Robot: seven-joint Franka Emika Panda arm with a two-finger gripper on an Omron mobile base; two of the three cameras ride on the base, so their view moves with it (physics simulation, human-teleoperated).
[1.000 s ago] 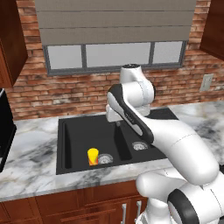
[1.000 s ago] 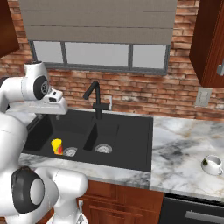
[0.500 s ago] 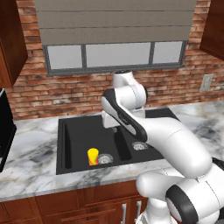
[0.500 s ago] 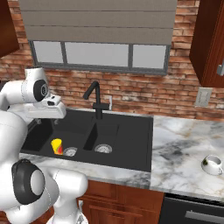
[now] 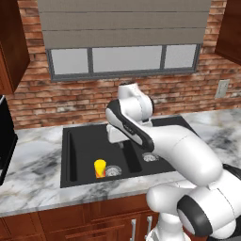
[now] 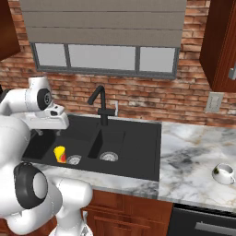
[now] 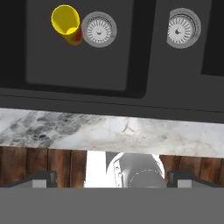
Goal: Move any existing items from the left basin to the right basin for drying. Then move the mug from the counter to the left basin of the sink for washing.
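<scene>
Left base view: the yellow cup (image 5: 100, 168) stands upright on the floor of the black sink (image 5: 70, 160), in its left basin (image 5: 84, 146), just beside that basin's silver drain (image 5: 113, 171). The arm hangs over the sink with the hand above the left basin, well apart from the cup. I can't make out the fingertips here.

Right base view: same sink (image 6: 143, 152), other side. The cup (image 6: 60, 153) sits by the drain at the near end of the left basin (image 6: 50, 143), orange-red at the bottom. The right basin (image 6: 115, 140) has just its own drain (image 6: 109, 156) in it, past the divider and below the faucet (image 6: 100, 105). The mug (image 6: 224, 172) is way off to the right of the sink on the marble tabletop (image 6: 193, 156), untouched.

Hand view: looking straight down. The cup (image 7: 66, 22) shows its open mouth, nearly touching the drain (image 7: 99, 29) in the left basin (image 7: 52, 57). The end effector (image 7: 112, 178) is spread wide and holding nothing, its two tips far apart at the bottom, over the sink's front edge and not over the cup.

My guess on handling: the cup looks small, light and rigid, probably smooth plastic, so it could tip or skid if bumped. I'd come down over it and pinch across the sides around mid-height, or pinch one wall at the rim. The drain right next to it leaves little room for a finger on that side.
</scene>
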